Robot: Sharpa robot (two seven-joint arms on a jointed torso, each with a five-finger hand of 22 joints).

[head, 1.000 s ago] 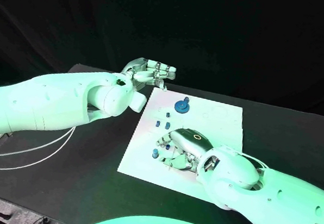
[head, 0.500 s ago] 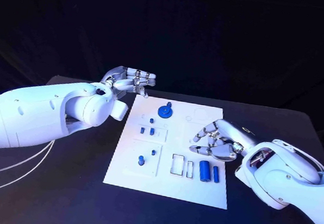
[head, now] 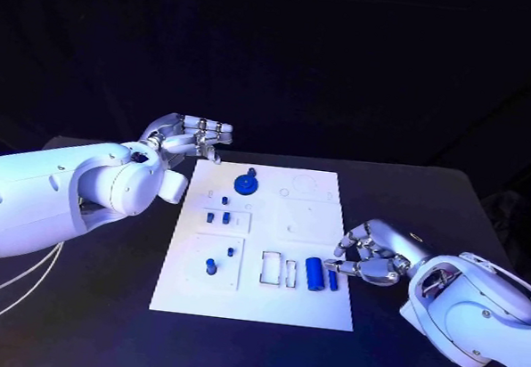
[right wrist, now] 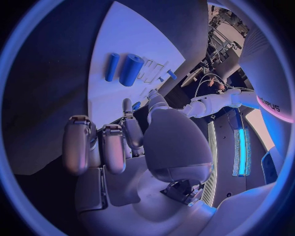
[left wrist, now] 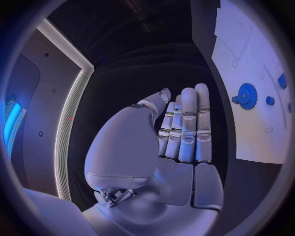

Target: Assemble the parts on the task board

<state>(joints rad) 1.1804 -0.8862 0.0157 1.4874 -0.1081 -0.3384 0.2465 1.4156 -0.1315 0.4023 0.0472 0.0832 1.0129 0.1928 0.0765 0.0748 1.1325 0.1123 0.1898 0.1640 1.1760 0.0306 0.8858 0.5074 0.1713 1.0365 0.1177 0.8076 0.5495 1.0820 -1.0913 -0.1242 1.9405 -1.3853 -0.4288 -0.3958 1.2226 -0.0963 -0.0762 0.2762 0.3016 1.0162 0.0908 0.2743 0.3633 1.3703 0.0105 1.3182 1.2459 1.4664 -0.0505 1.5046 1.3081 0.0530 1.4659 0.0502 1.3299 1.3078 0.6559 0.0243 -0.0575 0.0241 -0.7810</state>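
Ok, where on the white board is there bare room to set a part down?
The task board is bare along its near edge, below the two blue cylinders. The far right corner, right of the blue gear, holds only outlines. The left column and the slots are crowded.

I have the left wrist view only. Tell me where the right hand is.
Observer: The right hand hovers at the task board's near right edge, holding nothing.
Operator: Report what lies beside it.
Observer: Two blue cylinders, one thick and one thin, lie side by side just off its fingertips.
Operator: Now give me my own hand against the board.
Observer: The left hand is off the board's far left corner, fingers straight, near the blue gear.
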